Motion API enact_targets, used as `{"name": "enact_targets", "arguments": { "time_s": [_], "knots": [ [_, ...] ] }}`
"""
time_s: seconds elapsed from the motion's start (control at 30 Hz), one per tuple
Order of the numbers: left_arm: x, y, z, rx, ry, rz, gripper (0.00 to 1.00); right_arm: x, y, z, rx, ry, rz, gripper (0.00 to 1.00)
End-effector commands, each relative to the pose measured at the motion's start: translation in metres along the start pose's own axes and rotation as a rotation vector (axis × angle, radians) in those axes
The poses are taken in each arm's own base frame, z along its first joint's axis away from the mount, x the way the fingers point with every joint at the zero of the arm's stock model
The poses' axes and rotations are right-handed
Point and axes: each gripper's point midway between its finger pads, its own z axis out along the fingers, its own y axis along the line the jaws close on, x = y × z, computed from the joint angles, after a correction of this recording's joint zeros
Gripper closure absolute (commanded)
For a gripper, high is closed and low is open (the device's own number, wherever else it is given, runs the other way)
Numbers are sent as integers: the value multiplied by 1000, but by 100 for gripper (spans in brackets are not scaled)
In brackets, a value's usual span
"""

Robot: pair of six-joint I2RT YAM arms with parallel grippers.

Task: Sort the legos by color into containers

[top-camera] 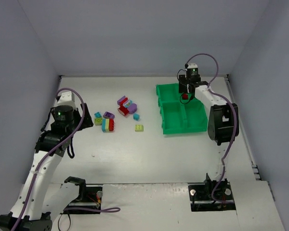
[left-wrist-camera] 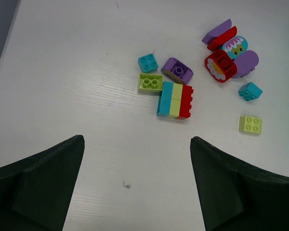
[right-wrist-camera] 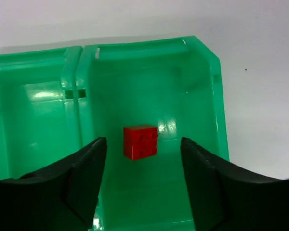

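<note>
The green tray [top-camera: 183,131] stands right of centre, its containers split by low walls. My right gripper [top-camera: 185,93] hangs over the tray's far half. In the right wrist view the right gripper [right-wrist-camera: 143,142] is open, and a small red lego [right-wrist-camera: 140,141] shows inside a corner compartment [right-wrist-camera: 197,110], apart from both fingers. The other legos [top-camera: 116,114] lie loose on the table, left of the tray: red, purple, teal and yellow-green, with a striped stack [left-wrist-camera: 175,100] among them. My left gripper [left-wrist-camera: 137,144] is open and empty, just short of that pile.
Grey walls close in the white table on three sides. A lone yellow-green brick [top-camera: 139,127] and a teal one [top-camera: 136,116] lie between the pile and the tray. The right arm's elbow [top-camera: 221,122] stands beside the tray's right wall.
</note>
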Motion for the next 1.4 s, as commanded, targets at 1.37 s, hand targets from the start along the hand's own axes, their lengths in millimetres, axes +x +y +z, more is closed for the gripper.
{"name": "enact_targets", "arguments": {
  "time_s": [1.37],
  "knots": [
    [5, 16, -30, -48, 20, 15, 16, 50, 373, -103, -611, -207, -574, 36]
  ]
}}
